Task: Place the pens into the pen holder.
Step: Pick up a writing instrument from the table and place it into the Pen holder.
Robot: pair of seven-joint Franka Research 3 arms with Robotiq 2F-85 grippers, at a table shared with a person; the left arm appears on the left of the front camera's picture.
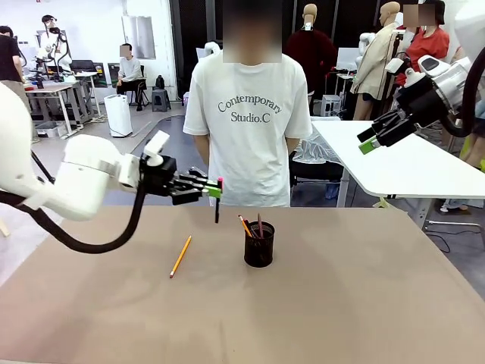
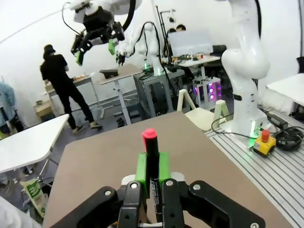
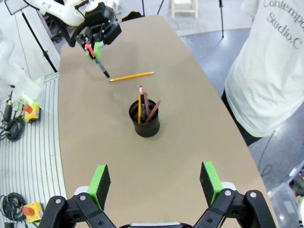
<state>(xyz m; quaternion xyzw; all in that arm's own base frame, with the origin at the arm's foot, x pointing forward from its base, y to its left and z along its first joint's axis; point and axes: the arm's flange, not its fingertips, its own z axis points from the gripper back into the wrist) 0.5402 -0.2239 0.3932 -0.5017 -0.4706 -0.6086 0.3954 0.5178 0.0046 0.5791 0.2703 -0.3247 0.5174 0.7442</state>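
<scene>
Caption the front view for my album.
Left gripper holds a red-tipped black pen near the pen holder.

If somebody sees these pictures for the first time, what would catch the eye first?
Most striking is the left gripper, shut on a black pen with a red tip that hangs above the table, left of the pen holder. The holder stands mid-table with several pens in it, and a yellow pencil lies flat to its left. The right gripper hangs open, high at the right.
</scene>
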